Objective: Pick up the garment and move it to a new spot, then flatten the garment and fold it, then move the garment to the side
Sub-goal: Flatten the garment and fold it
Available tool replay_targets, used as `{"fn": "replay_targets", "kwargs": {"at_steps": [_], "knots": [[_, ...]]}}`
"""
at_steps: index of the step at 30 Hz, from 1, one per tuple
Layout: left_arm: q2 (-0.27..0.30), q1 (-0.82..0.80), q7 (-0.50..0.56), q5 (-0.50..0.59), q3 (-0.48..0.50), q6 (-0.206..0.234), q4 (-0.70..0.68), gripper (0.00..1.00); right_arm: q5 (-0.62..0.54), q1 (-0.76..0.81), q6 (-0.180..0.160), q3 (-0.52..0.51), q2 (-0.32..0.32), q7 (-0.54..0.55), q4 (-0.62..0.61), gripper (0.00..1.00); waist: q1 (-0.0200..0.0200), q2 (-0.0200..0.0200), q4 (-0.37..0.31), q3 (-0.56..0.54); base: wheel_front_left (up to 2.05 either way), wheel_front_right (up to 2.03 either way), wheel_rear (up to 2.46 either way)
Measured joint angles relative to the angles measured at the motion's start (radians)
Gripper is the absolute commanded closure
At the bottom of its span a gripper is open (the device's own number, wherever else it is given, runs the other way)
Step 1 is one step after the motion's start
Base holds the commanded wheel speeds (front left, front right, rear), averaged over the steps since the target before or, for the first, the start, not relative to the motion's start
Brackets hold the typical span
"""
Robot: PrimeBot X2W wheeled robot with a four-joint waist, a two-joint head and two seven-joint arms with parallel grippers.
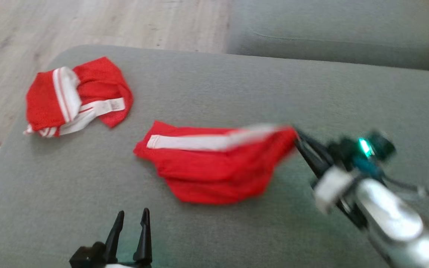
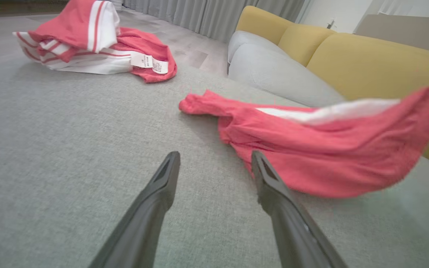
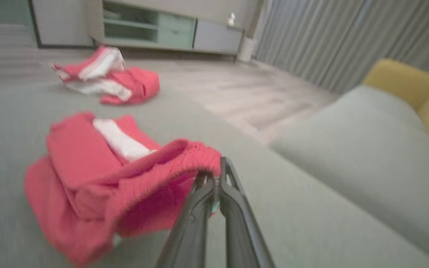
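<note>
- L gripper: nearest the head cam, at the lower edge. Fingers point up the view, jaws spread wide, nothing between them. It hangs well above the grey cushion. No contact with cloth.
- R gripper: jaws pinched fully together on the hem at the right end of the red garment. Arm comes in from the lower right; blurred.
- Red garment: red shorts-type item w/ white stripe, mid-cushion, in front of the robot. Held end is raised off the surface; far left end and lower bulk rest on the cushion. Bunched, not flat. In the L wrist view its near edge lies just beside the L gripper's right-hand finger; touching or not, can't tell.
- Second red-and-white garment: crumpled heap at the cushion's far left corner, well apart from both grippers. White label showing.
- Surroundings: grey sofa seat beyond the cushion, yellow back cushions, wood floor at upper left.
</note>
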Motion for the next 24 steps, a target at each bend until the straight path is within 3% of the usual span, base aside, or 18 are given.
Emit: {"fn": "replay_targets", "kwargs": {"at_steps": [3,4,5,6,17,24], "knots": [[0.0,-0.013,0.0,0.001,0.0,0.0,-0.002,0.0,0.002,0.09,0.0,-0.045,-0.028,0.0,0.028,1.0,0.0,0.0,-0.028,0.006,0.0,0.0,0.0],[0.0,-0.023,0.0,0.004,0.001,0.0,-0.002,0.0,0.002,0.102,0.0,-0.07,-0.029,0.0,0.037,0.77,0.0,0.0,-0.036,0.008,0.0,0.0,0.0],[0.0,-0.035,0.0,0.008,0.002,0.0,-0.002,0.0,0.002,0.108,0.0,-0.099,-0.028,0.0,0.046,0.45,0.0,0.0,-0.045,0.01,0.0,0.0,0.0],[0.0,-0.046,0.0,0.009,0.004,0.0,-0.002,0.0,0.002,0.11,0.0,-0.128,-0.025,0.0,0.056,0.0,0.0001,0.0,-0.053,0.011,0.0,0.0,0.0],[-0.001,-0.083,0.0,0.012,0.04,0.023,-0.001,0.0,-0.073,0.178,0.0,-0.355,0.023,0.0,0.08,0.0,0.0,0.0,-0.123,-0.004,0.0,0.0,0.0],[-0.002,-0.106,0.0,0.037,0.071,0.04,0.001,0.0,-0.223,0.186,0.0,-0.515,0.05,0.0,0.049,0.0,0.0,0.0,-0.159,-0.007,0.0,0.0,0.0]]}}
